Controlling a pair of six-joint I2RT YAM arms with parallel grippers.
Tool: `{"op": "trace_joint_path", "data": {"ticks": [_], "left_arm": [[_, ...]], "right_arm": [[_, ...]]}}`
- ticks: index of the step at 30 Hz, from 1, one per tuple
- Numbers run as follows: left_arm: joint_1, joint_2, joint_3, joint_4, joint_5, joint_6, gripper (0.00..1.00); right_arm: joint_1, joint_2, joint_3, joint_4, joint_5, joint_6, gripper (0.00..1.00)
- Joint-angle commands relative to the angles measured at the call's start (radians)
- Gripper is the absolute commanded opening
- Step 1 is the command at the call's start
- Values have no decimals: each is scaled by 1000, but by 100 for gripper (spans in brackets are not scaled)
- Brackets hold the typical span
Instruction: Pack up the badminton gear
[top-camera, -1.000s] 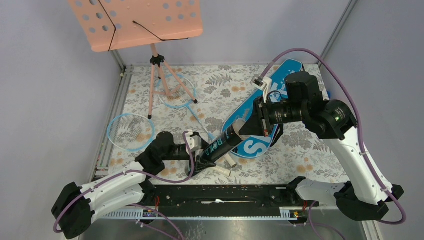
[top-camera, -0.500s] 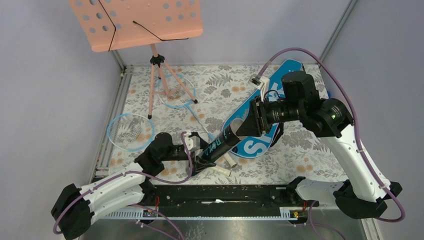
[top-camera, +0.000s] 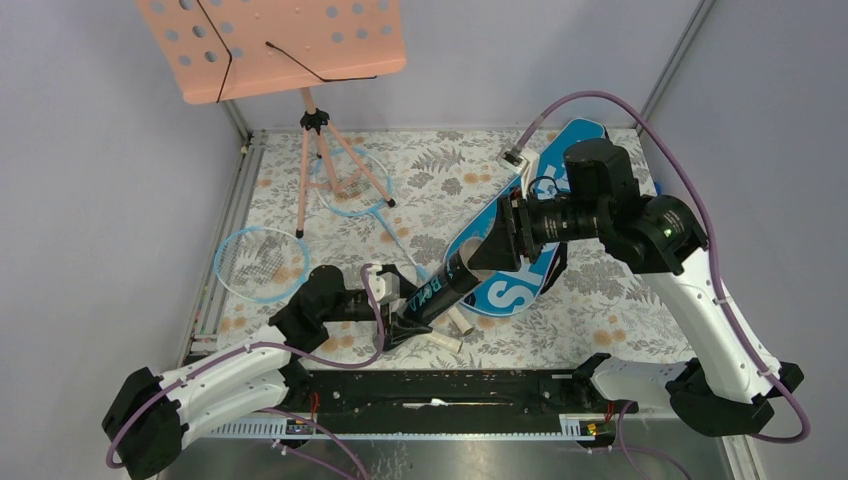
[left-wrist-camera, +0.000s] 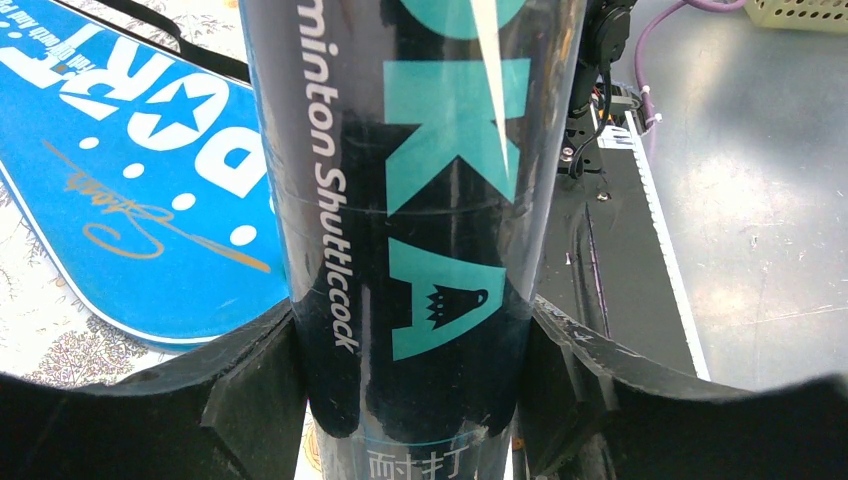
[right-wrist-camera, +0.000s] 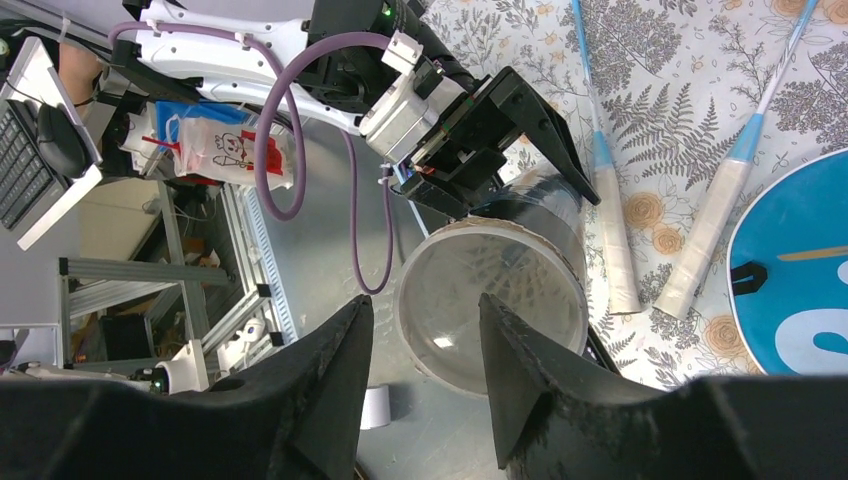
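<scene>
1. We judge the packing to be at an early stage, with nothing yet visibly inside the blue SPORT bag (top-camera: 515, 290), which lies flat on the table (top-camera: 620, 300) at centre right of the overhead view. We cannot tell whether it is open.
2. The shuttlecock tube (top-camera: 440, 290) is off the table, slanting from lower centre up toward the right. The left gripper (top-camera: 400, 325) has its jaws pinching the tube near its lower end, one on each side of the dark wall.
3. The right gripper (top-camera: 497, 250) sits at the tube's upper end. In its wrist view the jaws are spread, and the pale, translucent cap shows beyond them with nothing clamped. The tube looks closed to us, so stowing it seems the next job.
4. We see no loose shuttlecocks, and cannot tell what the tube holds.
5. Both rackets are out. The near racket (top-camera: 262, 262) has its head at centre left. The far racket (top-camera: 345, 180) has its head in the upper middle. Their cream handles end just beside the bag's near end, under the raised tube.
6. The pink music stand (top-camera: 270, 45) fills the upper left, and its tripod legs straddle the far racket's head, so lifting that one may snag.
7. The right arm hangs over the bag, and the left arm and tube cover the handles. We think both must move aside first.
</scene>
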Motion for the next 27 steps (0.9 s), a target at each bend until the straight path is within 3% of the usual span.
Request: {"op": "trace_joint_path", "data": {"ticks": [1,27], "left_arm": [[-1,-18,8,103,41,8,25],[-2,-4,18,103,38,14,24]], "right_arm": [[13,21,39,39,-2,16,52],[158,100,-5,-29,95,21,54]]}}
